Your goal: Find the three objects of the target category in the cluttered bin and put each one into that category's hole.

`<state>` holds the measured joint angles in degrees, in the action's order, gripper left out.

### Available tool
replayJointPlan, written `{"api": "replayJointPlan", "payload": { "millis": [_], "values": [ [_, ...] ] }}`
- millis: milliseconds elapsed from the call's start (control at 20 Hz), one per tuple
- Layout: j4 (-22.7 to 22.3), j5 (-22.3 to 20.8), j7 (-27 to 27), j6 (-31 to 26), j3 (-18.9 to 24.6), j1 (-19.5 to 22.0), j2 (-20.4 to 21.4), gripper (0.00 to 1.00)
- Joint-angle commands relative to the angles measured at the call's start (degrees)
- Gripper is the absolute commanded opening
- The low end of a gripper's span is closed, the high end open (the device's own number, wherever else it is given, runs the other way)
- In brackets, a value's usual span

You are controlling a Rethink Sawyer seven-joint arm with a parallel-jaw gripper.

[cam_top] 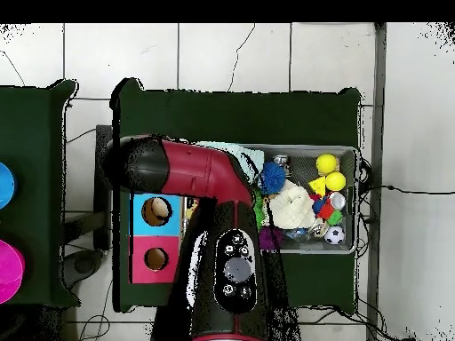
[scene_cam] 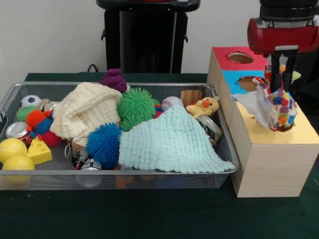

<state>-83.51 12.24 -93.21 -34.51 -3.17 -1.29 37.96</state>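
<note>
One printed cloth (scene_cam: 273,107) (hanging from the tool (scene_cam: 280,69)) hides the yellow box's hole.

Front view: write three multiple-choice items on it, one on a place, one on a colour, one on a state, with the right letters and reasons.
1. Where is the printed cloth?
A. in the wire bin
B. over the yellow box top
C. on the floor

2. What colour is the large cloth at the bin's near right?
A. mint
B. black
C. orange

3. What is the gripper doing?
A. holding the printed cloth
B. hanging empty
C. holding a ball

Key: 1 B, it hangs above the yellow top. 2 A, the mint cloth shows plainly. 3 A, the jaws pinch the cloth's top.
</note>
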Motion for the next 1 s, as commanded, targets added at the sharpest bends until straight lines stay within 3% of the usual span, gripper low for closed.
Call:
{"api": "replayJointPlan", "payload": {
  "millis": [50,600,1000],
  "values": [
    [-5.4,3.0,-15.3,-3.1,1.3,1.3,-5.8,0.0],
    [-7.8,3.6,-13.1,3.2,3.2,2.1,-9.3,0.0],
    [-7.7,5.9,-12.3,3.6,5.9,3.0,-11.6,0.0]
  ]
}}
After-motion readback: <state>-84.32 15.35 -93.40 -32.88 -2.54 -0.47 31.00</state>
